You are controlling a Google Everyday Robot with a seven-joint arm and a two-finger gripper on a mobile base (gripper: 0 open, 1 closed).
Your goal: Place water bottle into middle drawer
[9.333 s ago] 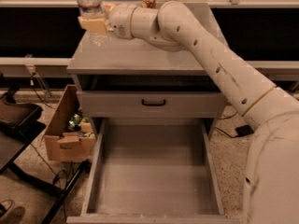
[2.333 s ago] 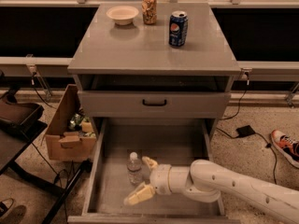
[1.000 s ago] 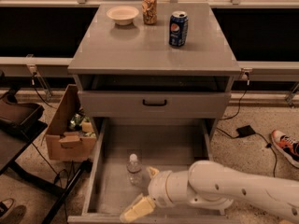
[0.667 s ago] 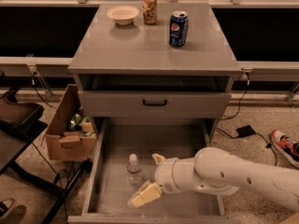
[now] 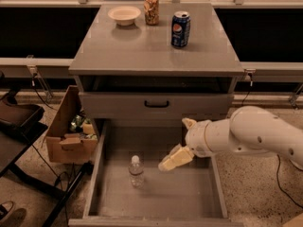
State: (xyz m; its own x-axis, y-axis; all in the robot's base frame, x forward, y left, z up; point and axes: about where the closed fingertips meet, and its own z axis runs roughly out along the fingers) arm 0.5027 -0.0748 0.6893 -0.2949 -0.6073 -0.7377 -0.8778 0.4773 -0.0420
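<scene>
You have the small clear plastic water bottle (image 5: 136, 171), white cap on top, standing upright on the bare floor of the middle drawer (image 5: 189, 195). This is the wide grey box drawer, pulled fully out at the foot of the cabinet. The bottle sits left of the drawer's centre, apart from the left wall, and nothing touches it.

Your end effector (image 5: 175, 144) hangs over the right half of that drawer, near the bottle on its right side but apart from it. Its two pale yellow fingers (image 5: 173, 159) are spread wide. One slants down and left toward the bottle, and the other points up, close to the drawer front above. Nothing is held between them. The white, rounded arm (image 5: 255, 134) reaches in from the right edge, crossing above the drawer's right wall.

Just above the open drawer you see the closed grey drawer front (image 5: 118, 107) with its black bar handle (image 5: 156, 104). The flat grey desk (image 5: 142, 51) carries three things. A shallow cream bowl (image 5: 124, 15) sits at the back left, with a tall orange-patterned can (image 5: 151, 8) just beside it on the right. A blue Pepsi can (image 5: 180, 29) stands further right and nearer the front.

On the floor left of the cabinet stands an open brown cardboard box (image 5: 66, 126) with a few small items inside.
</scene>
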